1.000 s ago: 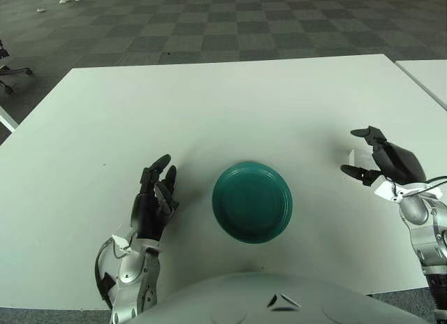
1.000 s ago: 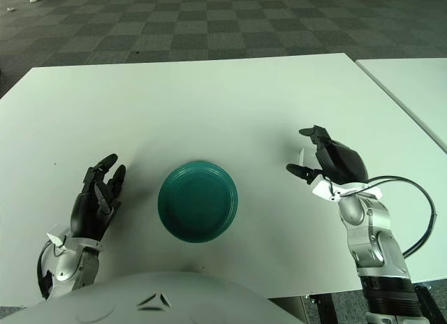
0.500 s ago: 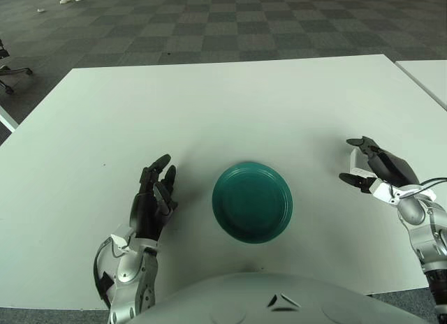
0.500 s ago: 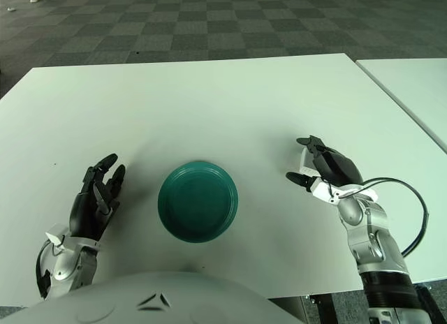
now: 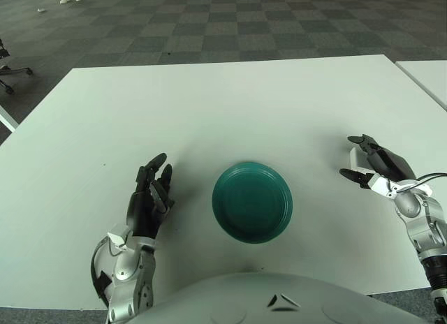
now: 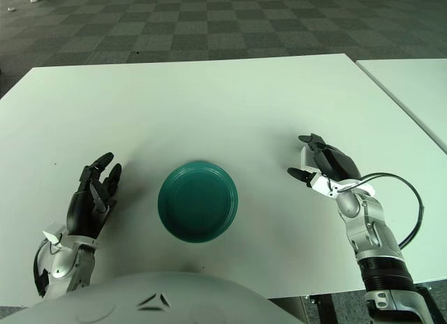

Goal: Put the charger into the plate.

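A dark green plate (image 5: 252, 202) sits on the white table (image 5: 209, 107), near its front edge at the middle. A small white charger (image 5: 356, 160) stands on the table to the right of the plate. My right hand (image 5: 364, 163) is down at the charger, with thumb and fingers around it; whether they press on it I cannot tell. My left hand (image 5: 149, 195) is held above the table left of the plate, fingers open and empty.
A second white table (image 5: 427, 76) stands at the far right with a gap between. A black cable (image 6: 408, 219) loops by my right forearm. Chequered carpet lies beyond the table.
My right hand has come down from above the table to the charger, its fingers opening slightly around it. My left hand has shifted slightly to the left.
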### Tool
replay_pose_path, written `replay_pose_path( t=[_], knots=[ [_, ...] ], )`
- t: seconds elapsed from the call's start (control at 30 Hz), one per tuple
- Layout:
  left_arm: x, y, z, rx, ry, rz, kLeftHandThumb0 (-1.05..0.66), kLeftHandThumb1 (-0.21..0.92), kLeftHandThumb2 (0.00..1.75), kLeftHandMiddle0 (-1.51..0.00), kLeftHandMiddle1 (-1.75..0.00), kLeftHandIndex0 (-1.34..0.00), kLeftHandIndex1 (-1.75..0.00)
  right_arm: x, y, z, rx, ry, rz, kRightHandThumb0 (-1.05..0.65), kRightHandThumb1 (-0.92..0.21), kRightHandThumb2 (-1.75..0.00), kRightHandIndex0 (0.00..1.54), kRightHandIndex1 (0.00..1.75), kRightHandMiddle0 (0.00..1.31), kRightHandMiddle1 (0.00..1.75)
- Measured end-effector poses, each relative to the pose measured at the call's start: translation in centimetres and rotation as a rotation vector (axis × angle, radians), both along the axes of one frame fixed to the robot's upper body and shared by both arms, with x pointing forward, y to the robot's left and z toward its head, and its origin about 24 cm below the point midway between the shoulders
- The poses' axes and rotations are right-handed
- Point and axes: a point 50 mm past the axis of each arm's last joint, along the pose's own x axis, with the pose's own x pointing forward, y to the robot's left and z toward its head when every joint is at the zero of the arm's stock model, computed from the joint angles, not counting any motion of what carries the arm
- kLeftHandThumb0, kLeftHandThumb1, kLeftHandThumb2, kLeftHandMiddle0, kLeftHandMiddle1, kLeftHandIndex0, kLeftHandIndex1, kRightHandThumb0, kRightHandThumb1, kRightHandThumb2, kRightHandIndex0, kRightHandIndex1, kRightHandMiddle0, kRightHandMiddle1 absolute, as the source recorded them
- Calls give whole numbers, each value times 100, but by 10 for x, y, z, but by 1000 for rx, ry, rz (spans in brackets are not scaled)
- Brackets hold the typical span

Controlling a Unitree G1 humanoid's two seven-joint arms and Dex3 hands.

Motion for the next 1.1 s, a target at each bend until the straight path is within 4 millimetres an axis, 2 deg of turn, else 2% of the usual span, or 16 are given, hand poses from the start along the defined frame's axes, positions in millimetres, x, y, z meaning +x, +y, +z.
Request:
replay_pose_path(
  t=[0.6, 1.1],
  knots=[
    [0, 2, -1, 12, -6, 10, -87, 92, 97, -30, -1, 0, -77, 17, -16, -4, -32, 17, -36, -87, -92, -47, 39, 2, 0, 59],
    [0, 1, -1, 37, -11, 5, -89, 92, 99, -32, -1, 0, -79, 24, -22, -4, -36, 38, -44, -84, -92, -44, 39, 1, 0, 63]
  ],
)
